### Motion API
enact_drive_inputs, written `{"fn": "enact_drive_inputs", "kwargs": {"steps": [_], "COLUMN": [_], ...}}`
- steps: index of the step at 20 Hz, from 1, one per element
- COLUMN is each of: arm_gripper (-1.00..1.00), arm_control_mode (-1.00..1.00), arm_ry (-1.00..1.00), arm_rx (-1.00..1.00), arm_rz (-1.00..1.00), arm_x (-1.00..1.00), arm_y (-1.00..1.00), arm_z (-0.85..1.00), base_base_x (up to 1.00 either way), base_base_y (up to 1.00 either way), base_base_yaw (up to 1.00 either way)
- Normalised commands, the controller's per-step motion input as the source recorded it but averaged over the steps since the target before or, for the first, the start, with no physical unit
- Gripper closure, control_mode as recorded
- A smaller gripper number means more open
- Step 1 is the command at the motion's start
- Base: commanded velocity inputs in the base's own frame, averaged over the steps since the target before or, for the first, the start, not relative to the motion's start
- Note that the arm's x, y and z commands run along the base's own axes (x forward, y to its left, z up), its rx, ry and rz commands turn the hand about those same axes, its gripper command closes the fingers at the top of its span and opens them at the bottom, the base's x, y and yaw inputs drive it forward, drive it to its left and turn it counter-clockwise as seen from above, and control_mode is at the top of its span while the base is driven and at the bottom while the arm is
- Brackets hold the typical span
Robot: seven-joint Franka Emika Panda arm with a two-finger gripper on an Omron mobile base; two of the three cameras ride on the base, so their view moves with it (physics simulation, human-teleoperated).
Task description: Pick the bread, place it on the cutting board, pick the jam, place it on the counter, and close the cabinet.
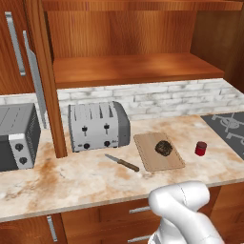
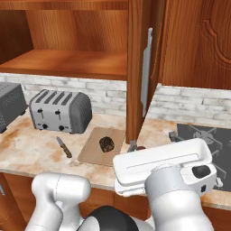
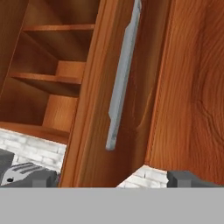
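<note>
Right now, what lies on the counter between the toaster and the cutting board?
In the left base view, a knife lies on the counter between the toaster and the cutting board, touching neither.

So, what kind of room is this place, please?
It looks like a home kitchen. A toaster stands on a marbled counter, a stove top sits at the counter's end, and an open wooden wall cabinet hangs above a pale brick backsplash.

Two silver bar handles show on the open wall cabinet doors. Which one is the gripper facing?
The long silver bar handle on the right-hand open door, beside the stovetop; the other handle hangs left of the toaster.
</note>
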Motion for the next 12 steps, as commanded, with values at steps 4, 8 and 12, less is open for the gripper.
{"fn": "enact_drive_inputs", "kwargs": {"steps": [4,8,12], "arm_gripper": [-1.00,-1.00,-1.00], "arm_control_mode": [-1.00,-1.00,-1.00], "arm_ry": [0.00,-0.01,-0.02], "arm_rx": [0.00,0.00,0.00], "arm_rz": [0.07,0.07,0.07], "arm_x": [0.17,0.15,0.09], "arm_y": [-0.14,-0.07,0.00], "arm_z": [0.00,0.00,0.00], "base_base_x": [0.00,0.00,0.00], "base_base_y": [0.00,0.00,0.00], "base_base_yaw": [0.00,0.00,0.00]}}
